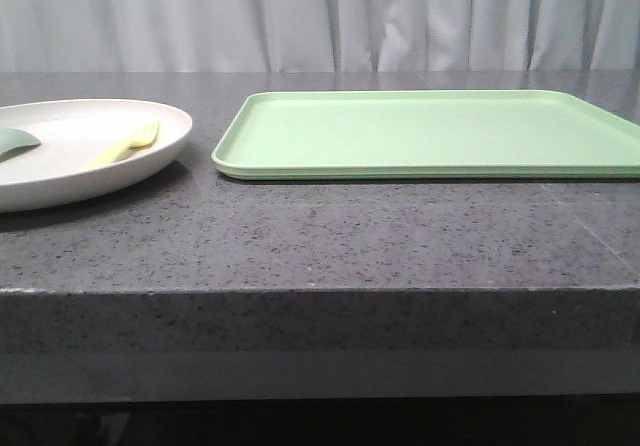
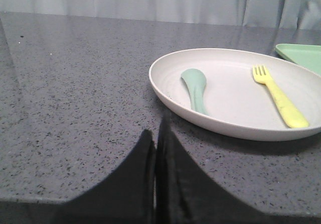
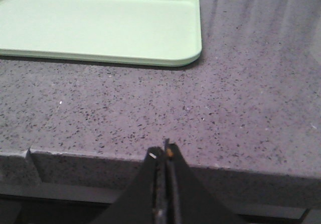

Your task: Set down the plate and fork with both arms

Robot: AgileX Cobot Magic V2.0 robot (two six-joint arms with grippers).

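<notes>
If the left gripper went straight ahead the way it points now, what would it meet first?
Probably the near rim of the plate. The left gripper, fingers together, points just left of the spoon; depth is unclear, so it might skim bare countertop first.

Cream plate (image 1: pixel 150 156) flat on the table; yellow fork (image 1: pixel 128 144) lying inside it.

Even, soft light w/ faint shadows under plate (image 1: pixel 60 181) & tray (image 1: pixel 430 136); pics slightly grainy, no glare.

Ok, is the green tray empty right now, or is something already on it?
Empty. The tray shows only bare green surface in the front and right wrist views; the fork lies in the plate beside it.
</notes>
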